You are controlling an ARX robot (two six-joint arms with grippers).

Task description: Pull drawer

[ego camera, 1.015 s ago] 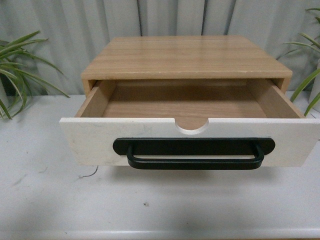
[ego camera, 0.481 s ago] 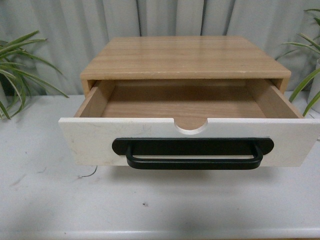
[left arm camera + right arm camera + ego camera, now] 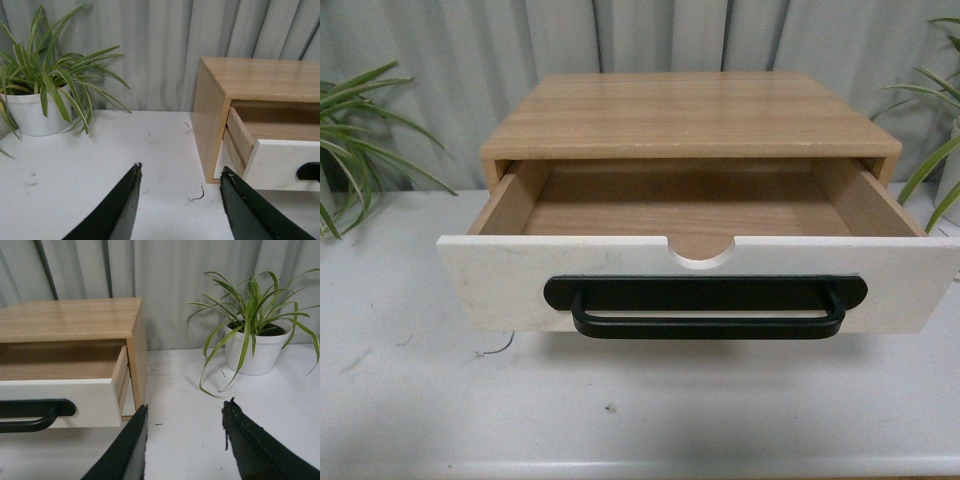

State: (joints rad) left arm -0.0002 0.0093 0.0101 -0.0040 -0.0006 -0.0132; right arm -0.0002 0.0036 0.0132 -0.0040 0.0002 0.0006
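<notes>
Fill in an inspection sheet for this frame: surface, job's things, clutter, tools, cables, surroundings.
Surface: white table, scuffed, small dark specks.
Job's things: drawer pulled open from the wooden cabinet, inside empty; black handle free.
Clutter: thin curled scrap on the table by the cabinet corner.
Tools: left tool and right tool open, holding nothing, apart from the drawer.
Cables: nothing seen.
Surroundings: grey curtain behind; potted plants on the left and right.
</notes>
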